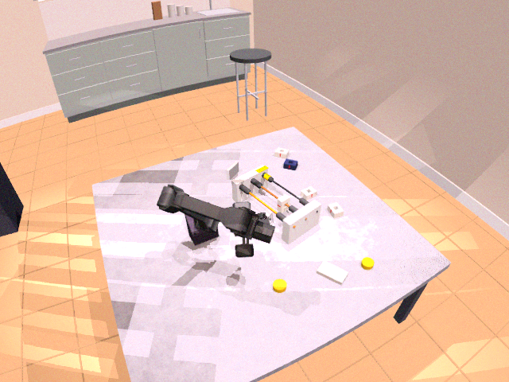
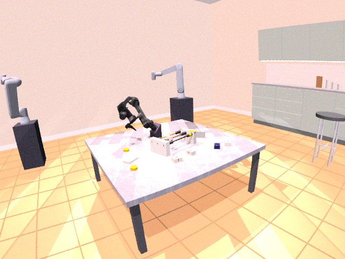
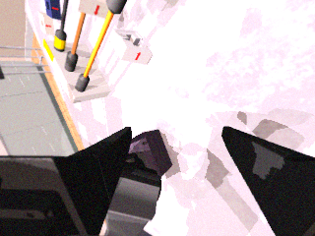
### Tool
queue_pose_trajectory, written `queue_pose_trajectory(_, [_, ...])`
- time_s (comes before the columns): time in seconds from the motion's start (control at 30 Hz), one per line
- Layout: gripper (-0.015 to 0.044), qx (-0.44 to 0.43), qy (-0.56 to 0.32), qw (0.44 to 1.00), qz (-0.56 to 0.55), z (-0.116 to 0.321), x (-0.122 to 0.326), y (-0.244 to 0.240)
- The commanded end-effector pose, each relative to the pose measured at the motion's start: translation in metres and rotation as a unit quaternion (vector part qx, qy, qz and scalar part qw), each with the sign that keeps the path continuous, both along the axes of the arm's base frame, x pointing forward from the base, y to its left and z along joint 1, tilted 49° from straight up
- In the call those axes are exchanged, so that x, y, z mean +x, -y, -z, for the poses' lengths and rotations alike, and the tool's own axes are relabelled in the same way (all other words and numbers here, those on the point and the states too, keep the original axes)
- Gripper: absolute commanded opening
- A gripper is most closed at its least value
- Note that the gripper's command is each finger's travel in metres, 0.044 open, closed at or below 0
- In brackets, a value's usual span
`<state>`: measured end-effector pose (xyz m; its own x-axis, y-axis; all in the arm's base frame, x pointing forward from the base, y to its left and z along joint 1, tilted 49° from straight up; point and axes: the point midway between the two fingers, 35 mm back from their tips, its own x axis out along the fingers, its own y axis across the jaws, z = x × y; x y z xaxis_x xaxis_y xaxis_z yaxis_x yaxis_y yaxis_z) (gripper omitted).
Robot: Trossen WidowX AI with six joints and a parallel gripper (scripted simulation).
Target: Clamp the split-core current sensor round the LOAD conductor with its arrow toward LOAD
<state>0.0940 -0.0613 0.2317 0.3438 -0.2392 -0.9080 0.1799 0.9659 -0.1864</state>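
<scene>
The open white sensor (image 3: 134, 48) stands on the table beside the conductor rack, its jaws apart and a red arrow on its side; the arm mostly hides it in the top view. The rack's end block (image 1: 301, 224) (image 2: 160, 146) and its far block carry yellow, orange and black conductors. The black conductor (image 1: 287, 190) (image 3: 65, 17) has a yellow band at one end, near a yellow label (image 1: 262, 169) (image 3: 48, 50). Its lettering is unreadable. A white sensor (image 1: 283, 203) (image 3: 93, 7) sits on the orange conductor. My gripper (image 3: 176, 131) is open and empty, above the table, away from the open sensor.
Closed white sensors (image 1: 308, 192) (image 1: 335, 210) (image 1: 281, 153) and a dark blue one (image 1: 290, 164) (image 2: 216, 145) lie beyond the rack. Two yellow discs (image 1: 279, 285) (image 1: 367, 263) and a white flat block (image 1: 332, 272) lie on the near side. A grey-white block (image 1: 233, 170) stands by the far end.
</scene>
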Motion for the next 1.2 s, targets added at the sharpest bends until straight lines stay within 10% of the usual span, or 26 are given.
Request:
queue_pose_trajectory(0.0, [0.0426,-0.002,0.005,1.000,-0.001,0.000,0.003,0.001])
queue_pose_trajectory(0.67, [0.0440,0.011,0.553,0.824,-0.122,-0.085,0.220,-0.052])
queue_pose_trajectory(1.17, [0.0440,0.030,0.562,0.816,-0.131,-0.083,0.228,-0.067])
